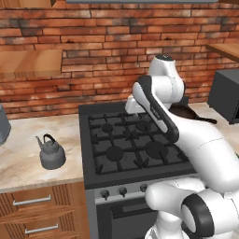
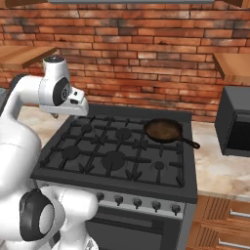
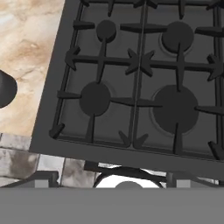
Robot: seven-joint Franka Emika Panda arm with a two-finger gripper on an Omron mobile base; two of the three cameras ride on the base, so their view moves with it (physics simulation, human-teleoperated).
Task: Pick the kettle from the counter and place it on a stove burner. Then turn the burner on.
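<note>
kettle (image 1: 52, 153) sits on the counter (image 1: 23, 140); gripper (image 2: 73, 110) above the stove, jaws open

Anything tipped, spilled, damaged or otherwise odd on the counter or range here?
Nothing stands out. The kettle sits upright on the counter left of the range, and the frying pan rests level on a rear burner. No spills or damage visible.

The kettle (image 1: 52, 153) is showing dull grey metal with a thin dark handle. The counter (image 1: 28, 140) under it is showing beige marbled stone, with reddish-brown wooden drawer fronts (image 1: 39, 210) and silver bar handles below its front edge. The gas range (image 1: 130, 140) is showing black grates and burner caps. The frying pan (image 2: 164, 130) is showing dark with a brownish inside. The wall (image 2: 146, 53) is showing red-brown brick.
</note>
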